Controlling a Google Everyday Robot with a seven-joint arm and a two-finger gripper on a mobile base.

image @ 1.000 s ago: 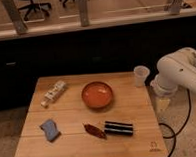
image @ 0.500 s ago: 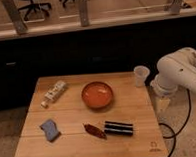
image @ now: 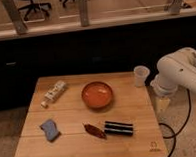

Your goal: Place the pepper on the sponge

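The wooden worktop (image: 133, 111) fills the middle of the view and carries everything that matters here. The white arm (image: 179, 73) is bunched up at its right side, beyond the right edge. The gripper (image: 162, 104) hangs beneath it, pointing down just beside that edge and over none of the things. Whether it is spread or closed I cannot tell. Nothing shows as being carried in it.

An orange bowl (image: 97, 94) stands near the centre. A black striped block (image: 118, 128) lies towards the front, to the right of centre. A white patterned box (image: 54, 92) lies askew towards the back left. A pale cup (image: 141, 75) stands at the back right corner, near the arm.

The sponge (image: 50, 129) lies flat at the front left with nothing on top of it. The pepper (image: 94, 131) lies flat on the bare wood at the front. Its right end is just beside the block's left end, and whether the two touch I cannot tell. It is well apart from the sponge, with open wood between them.

As things lie, the pepper is not on the sponge, so the task's end is not met. What remains, by my judgement, is the whole carry. The gripper must cross from the right side to the pepper and take it without dragging the block. It must then bring the pepper left and set it on the sponge.
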